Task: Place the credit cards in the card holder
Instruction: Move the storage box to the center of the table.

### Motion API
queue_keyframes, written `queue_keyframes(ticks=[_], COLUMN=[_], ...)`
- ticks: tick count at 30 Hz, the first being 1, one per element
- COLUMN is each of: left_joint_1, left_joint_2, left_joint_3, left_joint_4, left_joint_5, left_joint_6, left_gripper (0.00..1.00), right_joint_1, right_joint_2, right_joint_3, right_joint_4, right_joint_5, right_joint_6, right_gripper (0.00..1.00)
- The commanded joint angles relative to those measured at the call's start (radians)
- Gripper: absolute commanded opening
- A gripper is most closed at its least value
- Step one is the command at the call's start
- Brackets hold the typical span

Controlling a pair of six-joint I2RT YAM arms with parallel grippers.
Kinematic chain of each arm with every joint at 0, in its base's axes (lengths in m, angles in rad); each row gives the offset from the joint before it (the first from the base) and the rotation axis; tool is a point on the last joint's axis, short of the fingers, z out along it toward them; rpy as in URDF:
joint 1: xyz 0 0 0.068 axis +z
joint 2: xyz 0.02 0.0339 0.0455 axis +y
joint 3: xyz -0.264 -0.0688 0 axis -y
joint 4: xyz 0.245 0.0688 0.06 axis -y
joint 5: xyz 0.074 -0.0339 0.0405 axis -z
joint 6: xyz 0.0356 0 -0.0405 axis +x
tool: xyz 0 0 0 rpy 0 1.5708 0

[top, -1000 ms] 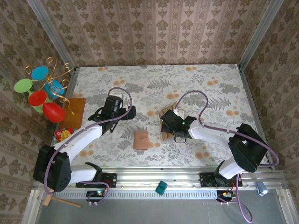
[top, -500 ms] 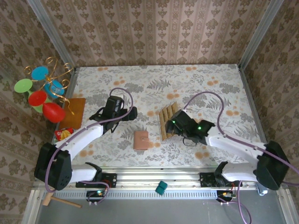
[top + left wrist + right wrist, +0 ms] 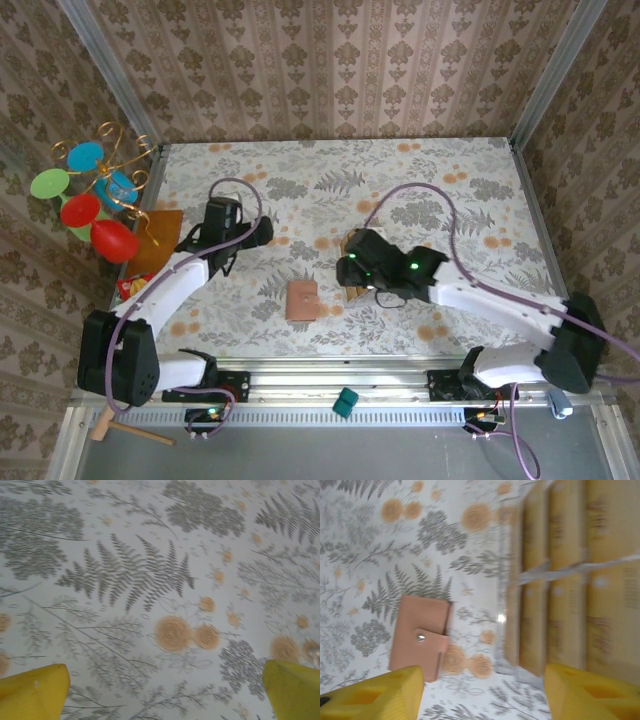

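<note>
The credit cards [image 3: 565,580] are several tan-gold strips fanned side by side in a clear sleeve, right of centre on the table. The top view has them [image 3: 357,292] mostly hidden under my right arm. The card holder [image 3: 420,637] is a closed reddish-brown wallet with a snap tab, lying flat to the left of the cards [image 3: 301,300]. My right gripper [image 3: 485,700] hovers open over the left edge of the cards, gripping nothing [image 3: 347,272]. My left gripper [image 3: 162,695] is open over patterned cloth, well left of the holder [image 3: 258,232].
A gold wire stand with coloured discs [image 3: 90,190] and an orange-brown board [image 3: 160,240] stand at the table's left edge. A small red and yellow item [image 3: 135,288] lies near it. A teal block [image 3: 345,402] sits on the front rail. Walls close in both sides.
My right arm has risen, keeping its gripper over the cards. My left gripper has drawn back to the left, away from the middle.
</note>
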Motion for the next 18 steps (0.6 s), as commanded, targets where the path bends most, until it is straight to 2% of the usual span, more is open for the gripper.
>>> queue_keyframes(ticks=[1, 9, 13, 18], left_joint_1=[0.048, 0.093, 0.096, 0.095], left_joint_2=[-0.035, -0.092, -0.104, -0.115], left_joint_3=[0.036, 0.032, 0.022, 0.021], left_joint_4=[-0.043, -0.068, -0.064, -0.064], left_joint_5=[0.039, 0.066, 0.073, 0.081], left_joint_6=[-0.004, 0.001, -0.008, -0.013], left_gripper=[1.0, 1.0, 1.0, 1.0], right_joint_1=[0.029, 0.046, 0.027, -0.008], right_joint_2=[0.167, 0.483, 0.564, 0.588], right_joint_3=[0.081, 0.229, 0.237, 0.183], right_joint_4=[0.034, 0.061, 0.064, 0.127], right_joint_5=[-0.037, 0.021, 0.023, 0.017], right_joint_6=[-0.021, 0.023, 0.046, 0.062], right_gripper=[0.58, 0.39, 0.32, 0.3])
